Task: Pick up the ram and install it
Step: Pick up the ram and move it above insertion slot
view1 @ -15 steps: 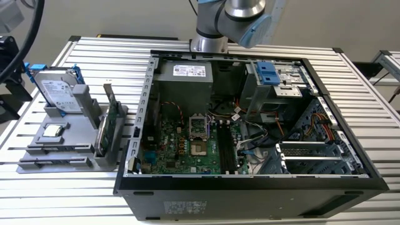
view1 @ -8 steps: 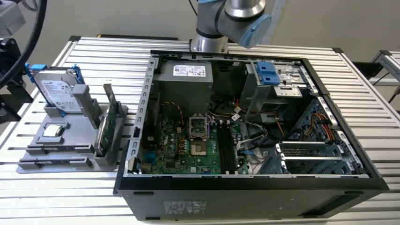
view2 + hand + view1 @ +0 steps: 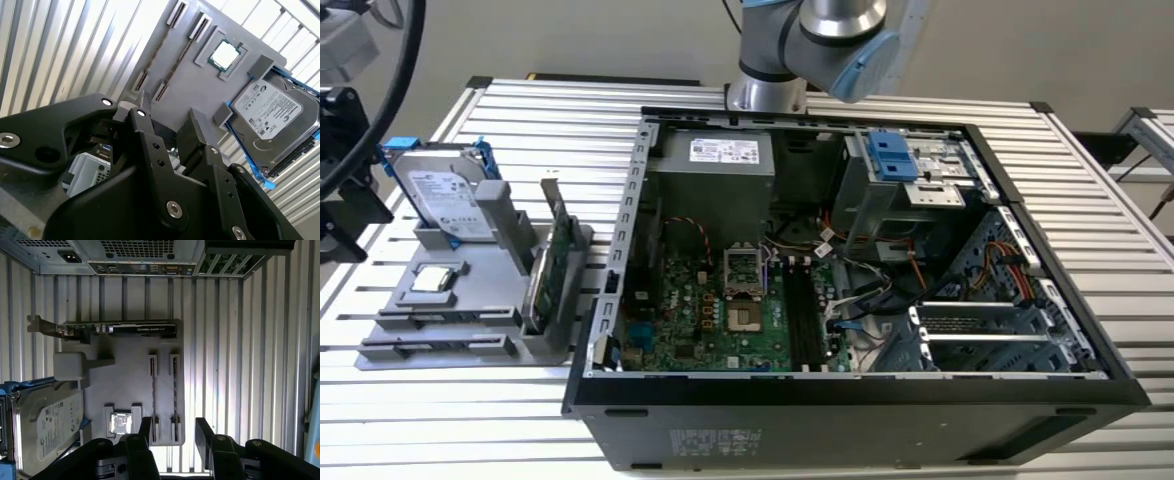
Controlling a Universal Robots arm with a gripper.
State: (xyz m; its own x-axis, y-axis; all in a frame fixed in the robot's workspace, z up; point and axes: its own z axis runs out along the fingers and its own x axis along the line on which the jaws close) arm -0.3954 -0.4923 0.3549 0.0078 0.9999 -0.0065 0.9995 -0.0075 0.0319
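ram (image 3: 153, 395), two thin sticks edge-on in grey tray (image 3: 125, 385), black tool (image 3: 174, 424) apart, empty

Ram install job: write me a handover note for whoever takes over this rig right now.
Gripper: open and empty, poised over the gray tray, nearest the ends of the sticks.
Ram: seated edge-on in its tray holder, with a second stick beside it, next to the processor.
Computer case: open; the black motherboard slots show no stick in them.
Done: nothing yet.
Left: both the pick-up and the install.
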